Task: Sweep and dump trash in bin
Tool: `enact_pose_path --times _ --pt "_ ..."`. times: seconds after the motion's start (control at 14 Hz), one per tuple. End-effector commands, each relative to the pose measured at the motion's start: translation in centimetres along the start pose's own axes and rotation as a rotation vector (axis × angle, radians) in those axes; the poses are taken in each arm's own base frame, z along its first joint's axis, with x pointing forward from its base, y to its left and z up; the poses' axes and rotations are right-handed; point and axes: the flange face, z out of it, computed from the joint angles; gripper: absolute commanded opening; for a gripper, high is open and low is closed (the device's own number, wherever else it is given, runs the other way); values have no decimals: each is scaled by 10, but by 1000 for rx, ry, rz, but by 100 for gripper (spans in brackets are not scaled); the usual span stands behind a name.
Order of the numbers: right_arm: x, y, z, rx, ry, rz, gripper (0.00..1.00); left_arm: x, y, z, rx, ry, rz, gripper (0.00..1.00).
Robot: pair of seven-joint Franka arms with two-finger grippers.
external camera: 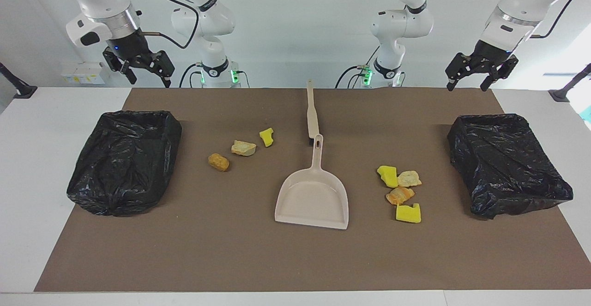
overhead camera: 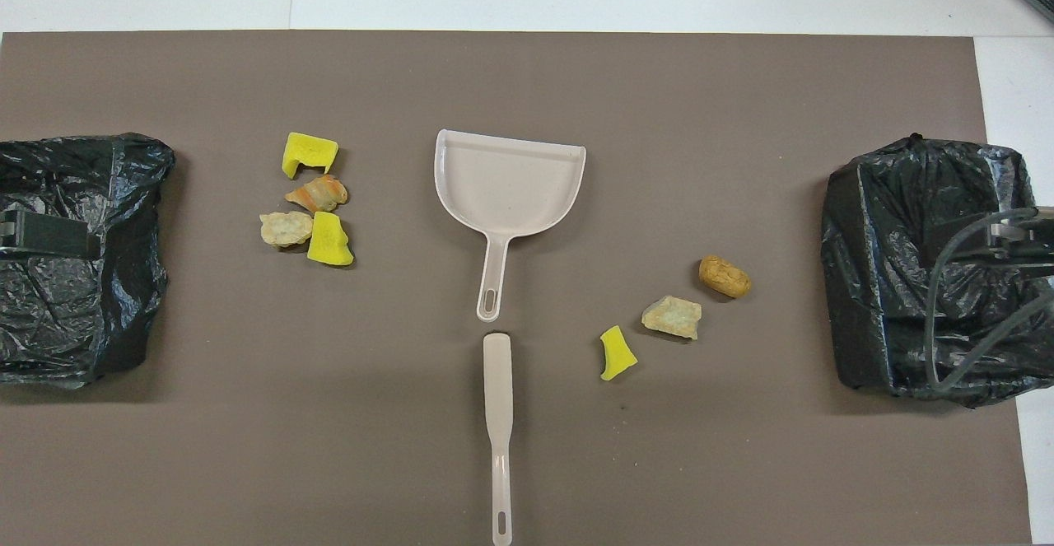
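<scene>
At the two ends of the brown mat, both arms wait raised: the left tool hangs released, fingers spread and holding nothing, over the mat's edge at the left arm's end, and the right tool hangs the same way, fingers apart and bare, over the edge at the right arm's end. Between them on the surface, nearest the robots, lies a beige brush with its handle pointing toward the robots. Just farther out, its handle end almost meeting the brush head, lies the beige dustpan, flat, with its wide mouth turned away from the robots. The trash lies in two loose groups on either side of it. Toward the right arm's end sit a small yellow sponge piece, a pale bread bit and a brown nugget, strung in a line running outward and apart from one another. Toward the left arm's end a tighter cluster sits: a yellow sponge chunk touching a tan bread bit, then an orange-brown crust, then a notched yellow sponge farthest out. A black-bagged bin stands at the right arm's end and another black-lined bin at the left arm's end, each well apart from the scraps.
</scene>
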Motion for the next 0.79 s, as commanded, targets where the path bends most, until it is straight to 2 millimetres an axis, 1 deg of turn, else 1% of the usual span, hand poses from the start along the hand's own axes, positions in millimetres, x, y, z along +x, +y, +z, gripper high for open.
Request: enact_pose_path --times 0.0,0.21,0.36,0.5,0.57,0.64,0.72 --pt "-7 1 -1 6 11 8 100 -2 -12 -1 -12 -5 -18 100" --pt "-8 -13 0 7 12 -20 100 -2 -11 -1 -12 -5 -15 100" --pt "-4 -41 10 8 12 -56 100 -2 -11 -1 -12 -5 -15 100" --pt "6 -62 23 5 9 -92 100 -2 -21 -2 -12 -4 -34 100" --pt "9 -77 28 3 14 -116 100 -2 -23 -2 -11 -4 -37 100" --pt "10 -93 30 24 14 -116 100 -2 -28 -2 -11 -3 -48 100" --pt "19 -102 38 24 2 -46 100 -3 -31 -3 -11 0 -53 100"
